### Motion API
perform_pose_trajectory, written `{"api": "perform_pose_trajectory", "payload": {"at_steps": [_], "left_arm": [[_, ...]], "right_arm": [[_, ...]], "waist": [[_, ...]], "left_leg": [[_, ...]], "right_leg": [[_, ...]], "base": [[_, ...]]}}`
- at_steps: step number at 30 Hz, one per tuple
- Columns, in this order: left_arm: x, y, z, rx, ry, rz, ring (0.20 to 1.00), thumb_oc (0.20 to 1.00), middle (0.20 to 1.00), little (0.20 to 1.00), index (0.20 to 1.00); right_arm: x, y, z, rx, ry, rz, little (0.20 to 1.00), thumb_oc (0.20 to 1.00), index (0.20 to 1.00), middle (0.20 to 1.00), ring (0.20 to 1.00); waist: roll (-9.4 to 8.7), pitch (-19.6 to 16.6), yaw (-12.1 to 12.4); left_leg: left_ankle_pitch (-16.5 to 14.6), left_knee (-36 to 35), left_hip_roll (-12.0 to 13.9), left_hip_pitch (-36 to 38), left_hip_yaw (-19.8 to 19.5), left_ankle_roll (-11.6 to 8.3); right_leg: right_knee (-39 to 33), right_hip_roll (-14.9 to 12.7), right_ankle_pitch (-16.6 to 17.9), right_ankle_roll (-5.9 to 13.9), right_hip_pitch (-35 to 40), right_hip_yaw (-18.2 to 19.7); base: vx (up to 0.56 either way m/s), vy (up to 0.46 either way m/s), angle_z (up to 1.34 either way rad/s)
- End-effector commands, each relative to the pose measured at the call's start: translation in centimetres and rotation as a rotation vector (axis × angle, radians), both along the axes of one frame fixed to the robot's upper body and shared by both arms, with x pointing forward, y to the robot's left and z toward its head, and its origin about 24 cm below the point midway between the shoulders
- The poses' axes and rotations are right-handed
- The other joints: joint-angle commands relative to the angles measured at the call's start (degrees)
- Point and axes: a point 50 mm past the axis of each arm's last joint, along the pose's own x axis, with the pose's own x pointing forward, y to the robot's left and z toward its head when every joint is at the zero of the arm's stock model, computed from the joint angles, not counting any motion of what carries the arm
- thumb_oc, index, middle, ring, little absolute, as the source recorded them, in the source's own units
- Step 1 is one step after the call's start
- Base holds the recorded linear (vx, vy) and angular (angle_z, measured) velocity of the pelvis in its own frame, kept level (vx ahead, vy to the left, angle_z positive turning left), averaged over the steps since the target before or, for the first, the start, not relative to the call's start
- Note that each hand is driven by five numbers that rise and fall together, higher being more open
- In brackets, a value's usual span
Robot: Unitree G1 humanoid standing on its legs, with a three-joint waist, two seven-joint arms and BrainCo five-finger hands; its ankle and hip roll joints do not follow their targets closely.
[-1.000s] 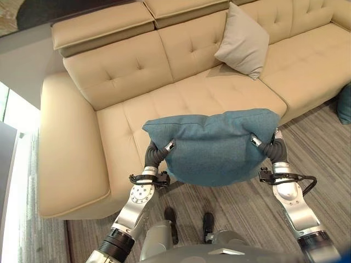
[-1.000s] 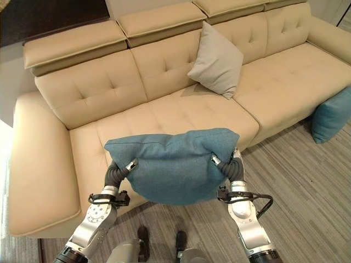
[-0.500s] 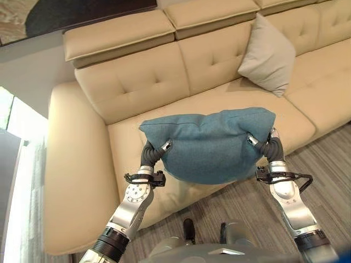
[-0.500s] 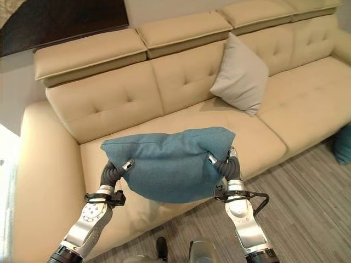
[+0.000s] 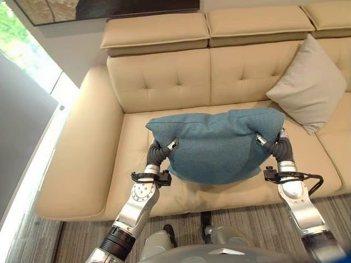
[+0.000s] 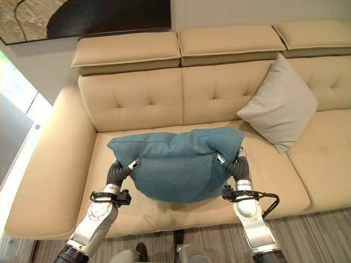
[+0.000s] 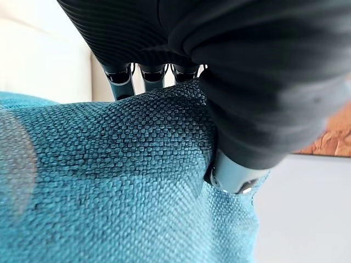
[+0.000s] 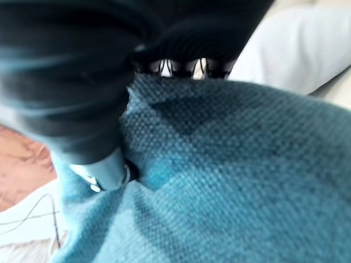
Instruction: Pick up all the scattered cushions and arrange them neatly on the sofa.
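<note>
Teal woven cloth sits pinched between both hands: the cushion [image 5: 216, 143] is held in the air in front of the robot, its long axis running side to side, the left hand [image 5: 162, 150] clamped on its left end and the right hand [image 5: 272, 143] on its right end. In the left wrist view the left hand's fingers [image 7: 123, 76] curl over the top seam while the thumb [image 7: 233, 174] presses into the fabric from the near side; the right wrist view shows the right hand gripping the same way, with fingers [image 8: 184, 67] over the edge and thumb [image 8: 107, 171] dug in. Neither arm is nearer, as the cushion is carried evenly between them. It hangs above the sofa's [image 5: 164, 87] front edge and the seat just beyond, so the coming move looks like a short carry forward and down onto the seat, toward the tufted backrest. That seat is bare directly behind the cushion, between the left armrest [image 5: 82, 142] and a grey cushion [image 5: 312, 85] that leans upright against the backrest toward the right. Striped carpet [image 5: 71, 241] runs along the sofa's front edge. Farthest back, behind the headrests, a dark picture [image 6: 93, 19] hangs on the wall, and a bright window [image 5: 30, 55] lies past the left armrest.
</note>
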Motion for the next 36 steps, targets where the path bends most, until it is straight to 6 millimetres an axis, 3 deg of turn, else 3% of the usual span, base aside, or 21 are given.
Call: {"api": "perform_pose_trajectory", "payload": {"at_steps": [1, 5, 6, 14, 19, 20, 24, 28, 36], "left_arm": [[1.1, 0.1, 5.1, -0.01, -0.276, -0.007, 0.2, 0.2, 0.2, 0.2, 0.2], [1.1, 0.3, 5.3, 0.009, -0.282, 0.011, 0.2, 0.2, 0.2, 0.2, 0.2], [1.9, 0.4, 6.0, 0.04, -0.311, 0.03, 0.2, 0.2, 0.2, 0.2, 0.2], [4.1, -0.5, 8.4, 0.076, -0.404, 0.055, 0.2, 0.2, 0.2, 0.2, 0.2], [6.8, -2.3, 11.6, 0.157, -0.511, 0.057, 0.2, 0.2, 0.2, 0.2, 0.2], [8.0, -3.2, 13.5, 0.169, -0.56, 0.069, 0.2, 0.2, 0.2, 0.2, 0.2], [9.2, -3.6, 15.4, 0.186, -0.609, 0.093, 0.2, 0.2, 0.2, 0.2, 0.2], [10.7, -4.1, 18.5, 0.219, -0.684, 0.119, 0.2, 0.2, 0.2, 0.2, 0.2], [12.0, -4.0, 21.7, 0.259, -0.752, 0.159, 0.2, 0.2, 0.2, 0.2, 0.2]], "right_arm": [[-0.1, -0.9, 4.0, -0.023, -0.221, -0.034, 0.2, 0.2, 0.2, 0.2, 0.2], [0.8, -0.6, 4.7, -0.032, -0.239, -0.021, 0.2, 0.2, 0.2, 0.2, 0.2], [1.9, 0.2, 5.2, -0.036, -0.258, 0.002, 0.2, 0.2, 0.2, 0.2, 0.2], [4.7, 1.2, 7.1, -0.061, -0.316, 0.002, 0.2, 0.2, 0.2, 0.2, 0.2], [7.1, 2.5, 9.3, -0.076, -0.388, -0.001, 0.2, 0.2, 0.2, 0.2, 0.2], [8.1, 3.5, 10.9, -0.077, -0.439, 0.007, 0.2, 0.2, 0.2, 0.2, 0.2], [9.2, 3.9, 12.4, -0.089, -0.472, -0.003, 0.2, 0.2, 0.2, 0.2, 0.2], [10.8, 3.6, 15.9, -0.139, -0.541, -0.034, 0.2, 0.2, 0.2, 0.2, 0.2], [12.1, 3.6, 20.2, -0.201, -0.621, -0.059, 0.2, 0.2, 0.2, 0.2, 0.2]], "waist": [[0.12, -3.81, -1.84], [0.85, -5.64, -1.17], [0.72, -6.15, -0.38], [0.65, -5.74, 1.04], [0.97, -4.02, 1.44], [1.3, -2.74, 1.46], [1.53, -2.53, 1.17], [1.72, -1.91, 1.01], [2.14, -2.19, 1.02]], "left_leg": [[1.71, -4.04, -1.29, 0.45, -0.29, 1.29], [2.27, -10.38, -2.49, 5.9, -0.37, 1.73], [1.83, -12.24, -3.49, 7.67, 0.06, 2.32], [1.44, -13.98, -4.51, 7.7, -0.15, 2.64], [2.11, -14.55, -4.44, 5.14, -0.77, 2.4], [2.9, -14.69, -4.31, 2.57, -1.24, 2.23], [4.31, -14.69, -3.96, -1.3, -1.7, 1.68], [5.91, -14.69, -3.76, -6.33, -2.44, 0.76], [7.41, -14.69, -3.74, -11.5, -2.73, -0.39]], "right_leg": [[2.36, -2.83, -8.05, 8.65, 3.76, 3.81], [1.69, -2.73, -8.82, 9.1, 6.03, 3.85], [1.72, -3.4, -9.06, 9.59, 6.76, 4.35], [1.18, -4.37, -8.44, 10.43, 5.86, 4.1], [0.4, -4.27, -7.03, 10.76, 2.56, 4.5], [0.17, -4.03, -6.09, 10.93, -0.22, 4.91], [-0.03, -3.68, -4.9, 11.08, -4.09, 5.13], [-0.46, -3.44, -3.38, 11.51, -8.71, 4.8], [-0.7, -3.55, -2.26, 12.05, -13.67, 4.66]], "base": [[0.15, 0.0, 0.41], [0.3, 0.116, -0.11], [0.37, 0.18, 0.0], [0.09, 0.031, 0.13], [-0.05, -0.027, -0.01], [-0.12, -0.058, 0.0], [-0.06, -0.043, -0.01], [-0.05, -0.047, 0.02], [0.0, -0.007, -0.01]]}}
